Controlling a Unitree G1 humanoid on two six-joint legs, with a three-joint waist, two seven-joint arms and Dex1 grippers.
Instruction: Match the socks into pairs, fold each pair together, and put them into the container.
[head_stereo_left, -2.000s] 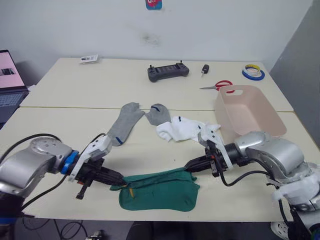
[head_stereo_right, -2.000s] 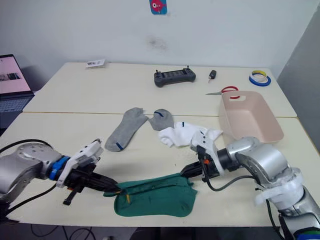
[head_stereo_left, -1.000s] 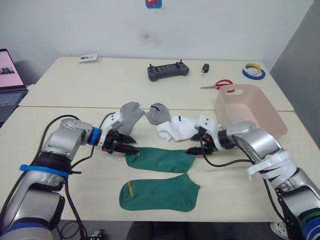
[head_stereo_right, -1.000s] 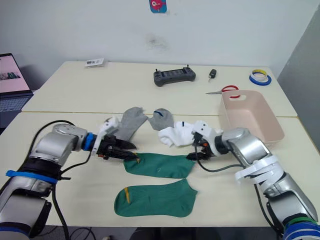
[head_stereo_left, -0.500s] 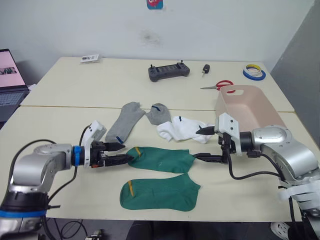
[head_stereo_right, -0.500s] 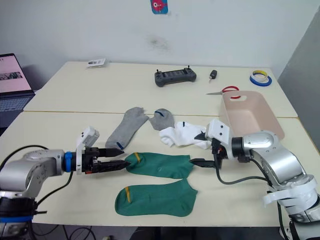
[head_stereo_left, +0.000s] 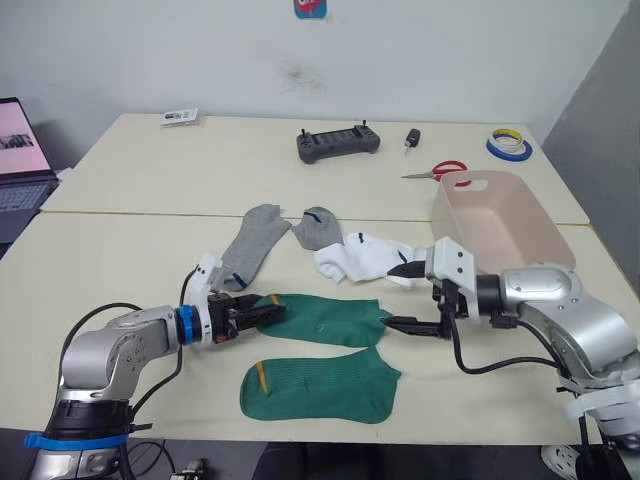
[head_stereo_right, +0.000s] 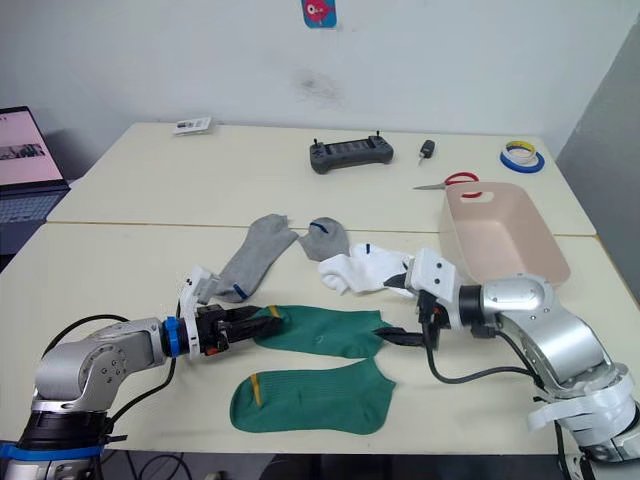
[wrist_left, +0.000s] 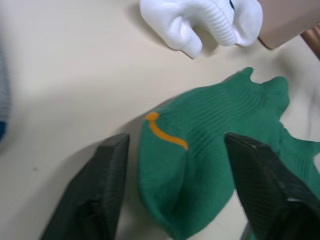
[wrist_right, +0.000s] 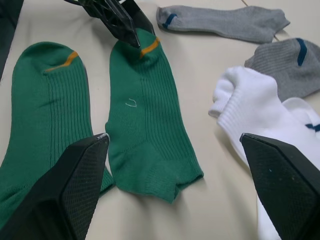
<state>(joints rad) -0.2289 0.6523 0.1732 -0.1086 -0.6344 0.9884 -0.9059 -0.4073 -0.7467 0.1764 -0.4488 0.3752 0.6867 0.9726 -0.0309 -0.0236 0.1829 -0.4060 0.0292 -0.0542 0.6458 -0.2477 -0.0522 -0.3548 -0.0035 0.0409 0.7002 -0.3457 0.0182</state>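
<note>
Two green socks lie flat side by side near the table's front, the farther one (head_stereo_left: 322, 320) and the nearer one (head_stereo_left: 320, 390), each with a yellow toe mark. My left gripper (head_stereo_left: 262, 310) is at the farther sock's toe (wrist_left: 172, 165), fingers (wrist_left: 92, 200) apart on either side of it. My right gripper (head_stereo_left: 392, 295) stands wide open just off that sock's cuff end (wrist_right: 155, 170), holding nothing. Two grey socks (head_stereo_left: 245, 255) (head_stereo_left: 317, 228) and a heap of white socks (head_stereo_left: 362, 257) lie behind. The pale pink container (head_stereo_left: 500, 222) stands at the right.
A black controller (head_stereo_left: 337, 143), red-handled scissors (head_stereo_left: 437, 170), tape rolls (head_stereo_left: 507, 146) and a small packet (head_stereo_left: 178, 117) lie on the far table. A laptop (head_stereo_left: 22, 150) stands at the far left. A seam (head_stereo_left: 150, 214) joins the two tabletops.
My left gripper has moved right onto the farther green sock's toe and its fingers have drawn closer together. The right gripper stays wide open and has barely shifted.
</note>
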